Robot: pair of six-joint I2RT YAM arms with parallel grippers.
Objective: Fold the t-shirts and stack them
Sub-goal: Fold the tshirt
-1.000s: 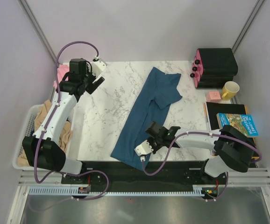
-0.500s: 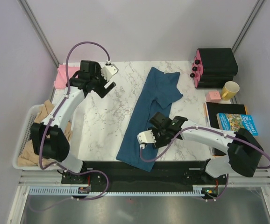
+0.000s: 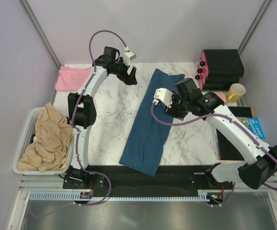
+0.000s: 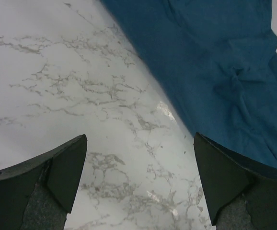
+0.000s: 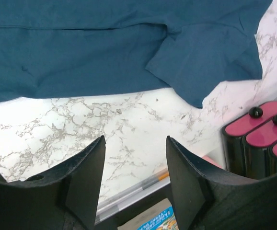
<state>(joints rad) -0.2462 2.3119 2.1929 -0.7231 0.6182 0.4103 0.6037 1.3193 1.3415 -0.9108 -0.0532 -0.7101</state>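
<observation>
We find the teal shirt (image 3: 150, 125) lying flat on the marble table (image 3: 105, 120), folded lengthwise into a long strip. The strip runs diagonally from the far edge, right of centre, down to the near edge. In the right wrist view, a sleeve flap sticks out at the strip's far end. The pink shirt (image 3: 73, 77) lies as a small flat patch at the far left corner, well apart from the teal shirt. The left gripper (image 3: 130, 77) hangs above bare marble just left of the teal shirt's far end. Its jaws are spread wide and hold nothing. The right gripper (image 3: 171, 110) hangs over the right edge of the teal shirt, in the strip's far half. Its jaws stand partly apart and hold nothing; its wrist view shows marble and part of the printed book between the fingers. Left of the table, a white basket (image 3: 27, 125) holds a crumpled beige cloth (image 3: 47, 139). At the far right stand black-and-pink cases (image 3: 222, 67), with a yellow mug (image 3: 236, 92) just in front of them. A printed book (image 3: 252, 127) lies nearer the right edge.
</observation>
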